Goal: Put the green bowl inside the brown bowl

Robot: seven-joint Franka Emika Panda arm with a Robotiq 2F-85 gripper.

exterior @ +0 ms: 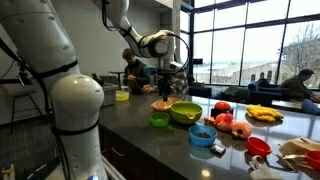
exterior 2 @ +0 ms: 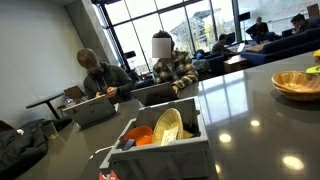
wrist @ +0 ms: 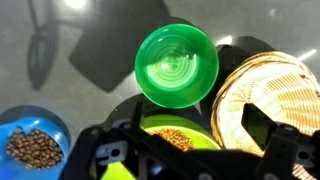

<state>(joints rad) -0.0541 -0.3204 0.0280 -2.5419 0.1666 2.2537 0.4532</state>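
The small green bowl (wrist: pixel 177 65) sits empty and upright on the dark counter; it also shows in an exterior view (exterior: pixel 158 119). The brown bowl (wrist: pixel 262 100) is a tan woven one right beside it, also seen in both exterior views (exterior: pixel 162 104) (exterior 2: pixel 296 83). My gripper (wrist: pixel 196 118) is open and empty. It hangs above the counter between the bowls, over the edge of the large lime bowl (wrist: pixel 175 135). In an exterior view the gripper (exterior: pixel 166 88) hovers just above the brown bowl.
The large lime bowl (exterior: pixel 185 112) holds grains. A blue bowl (wrist: pixel 35 148) of dark beans stands nearby. A soft toy, bananas (exterior: pixel 264 114), a red cup (exterior: pixel 258 146) and a yellow-green cup (exterior: pixel 122 95) are on the counter. A grey bin (exterior 2: pixel 160 140) stands apart.
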